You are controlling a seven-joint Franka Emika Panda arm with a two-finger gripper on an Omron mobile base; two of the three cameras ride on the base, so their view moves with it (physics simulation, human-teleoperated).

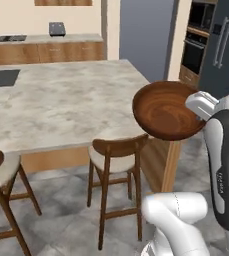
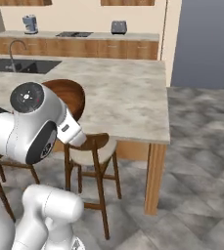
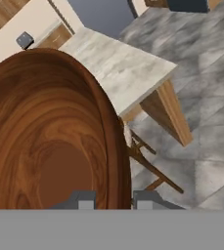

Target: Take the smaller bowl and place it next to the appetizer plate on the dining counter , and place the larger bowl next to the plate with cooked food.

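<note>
dining counter [image 1: 61, 100]: beige-grey marbled stone | inset dark sink [image 1: 0, 77] at its far-left end | chairs [image 1: 117, 170] alongside

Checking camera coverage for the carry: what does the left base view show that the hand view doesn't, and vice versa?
Left base view alone: the whole larger bowl tilted in the air off the corner of the dining counter, and the dark sink.
Hand view alone: a close-up of the gripper with its fingers either side of the bowl's rim.
Both: the gripper, the bowl, the counter corner, a wooden chair.
</note>
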